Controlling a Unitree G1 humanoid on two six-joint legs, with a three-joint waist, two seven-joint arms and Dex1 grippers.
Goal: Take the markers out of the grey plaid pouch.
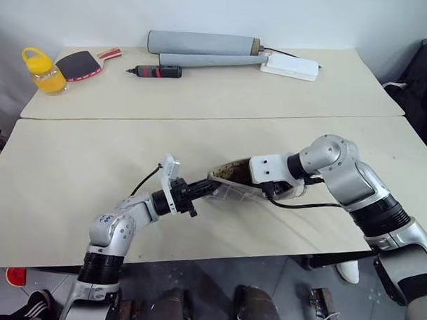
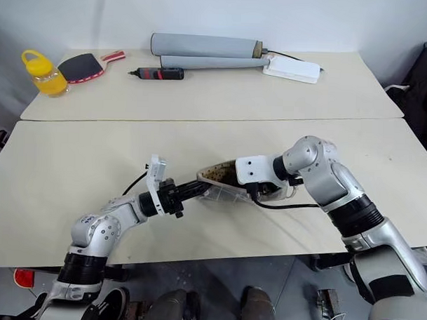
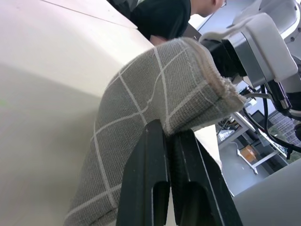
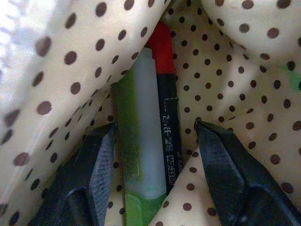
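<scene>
The right gripper [image 4: 153, 155] is inside the grey plaid pouch [image 3: 155, 94], its 2 black fingers [image 4: 89, 169] spread to either side of the markers [image 4: 150, 117] with a gap on each flank, so nothing is pinched yet. The 2 markers lie side by side and touching in the centre of the right wrist view: the pale green and whitish one on the left, the red one with a black printed barrel on the right, both wedged in a fold of tan dotted lining.

The left gripper [image 3: 170, 155] has its fingers pressed together on the pouch's fabric edge, holding the mouth up just below the centre of the left eye view, with the pouch between the 2 hands above the near table [image 1: 72, 190].

The markers look light, stiff and smooth, so they could slip. A squeeze across both barrels at mid-length seems the surest hold. The pouch is soft and will sag or drag along unless the left pinch holds.

Lining crowds the fingers closely, so closing may catch cloth. Outside, the near table offers wide bare room left and right. The black-and-red tool [image 1: 155, 71], grey tubes [image 1: 203, 44], paddle [image 1: 82, 64] and yellow jar [image 1: 42, 71] sit well apart at the upper part of the frame.
</scene>
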